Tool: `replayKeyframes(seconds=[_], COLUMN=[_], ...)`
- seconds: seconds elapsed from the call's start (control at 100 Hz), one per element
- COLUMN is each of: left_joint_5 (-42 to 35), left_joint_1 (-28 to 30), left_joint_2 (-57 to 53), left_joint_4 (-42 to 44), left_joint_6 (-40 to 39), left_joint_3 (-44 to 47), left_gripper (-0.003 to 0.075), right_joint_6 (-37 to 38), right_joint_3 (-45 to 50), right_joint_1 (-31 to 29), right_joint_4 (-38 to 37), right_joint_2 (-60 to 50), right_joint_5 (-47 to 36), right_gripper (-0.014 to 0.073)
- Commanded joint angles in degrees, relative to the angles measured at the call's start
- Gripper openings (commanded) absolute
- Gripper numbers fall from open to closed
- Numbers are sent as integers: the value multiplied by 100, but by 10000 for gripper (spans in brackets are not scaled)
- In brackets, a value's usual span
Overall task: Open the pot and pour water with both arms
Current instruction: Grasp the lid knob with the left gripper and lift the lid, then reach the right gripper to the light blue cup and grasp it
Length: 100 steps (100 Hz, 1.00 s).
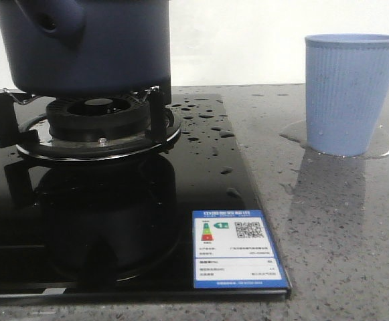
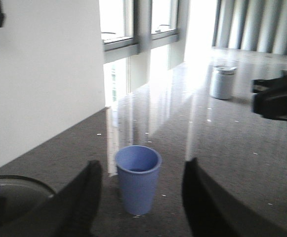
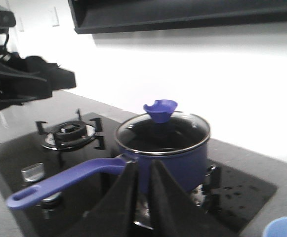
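Note:
The navy-blue pot (image 1: 87,47) stands on the burner grate at the back left of the front view. In the right wrist view the pot (image 3: 178,158) has a glass lid (image 3: 183,129) on it with a blue knob (image 3: 159,109), and a long blue handle (image 3: 64,182). My right gripper (image 3: 143,165) is partly open and empty, short of the pot where the handle joins it. My left gripper (image 2: 143,165) is open and empty, with the light blue cup (image 2: 137,182) seen beyond its fingers. Water shows as drops on the hob (image 1: 204,114) and a puddle round the cup (image 1: 385,148).
The black glass hob (image 1: 114,221) carries a label sticker (image 1: 238,249) at its front right corner. A second burner (image 3: 69,134) lies past the pot. A metal canister (image 2: 224,81) stands far off on the grey counter (image 1: 341,234). The wall is close behind the hob.

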Motion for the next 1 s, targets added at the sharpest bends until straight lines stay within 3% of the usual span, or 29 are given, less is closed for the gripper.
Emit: replayKeyframes(seconds=[0.0, 0.13, 0.2, 0.48, 0.65, 0.99], left_joint_5=[-586, -1024, -1244, -1072, -656, -657], left_joint_1=[-35, -35, -35, -35, -35, -25], left_joint_2=[124, 443, 659, 1641, 2350, 3224], left_joint_4=[-332, -284, -337, -1567, -1540, -1466], left_joint_6=[67, 525, 798, 2411, 2421, 2421], left_joint_3=[-192, -192, -192, -321, -755, -1465], left_gripper=[536, 568, 568, 568, 568, 568], right_joint_6=[-154, -154, -154, -154, -154, -154], right_joint_3=[-197, -197, -197, -197, -197, -197], right_joint_1=[-6, -6, -6, -6, -6, -6], right_joint_4=[-188, -188, -188, -188, -188, -188], right_joint_2=[69, 78, 117, 351, 371, 371], right_joint_5=[-518, -963, -1097, -1140, -1140, -1026], right_gripper=[189, 551, 669, 646, 646, 646])
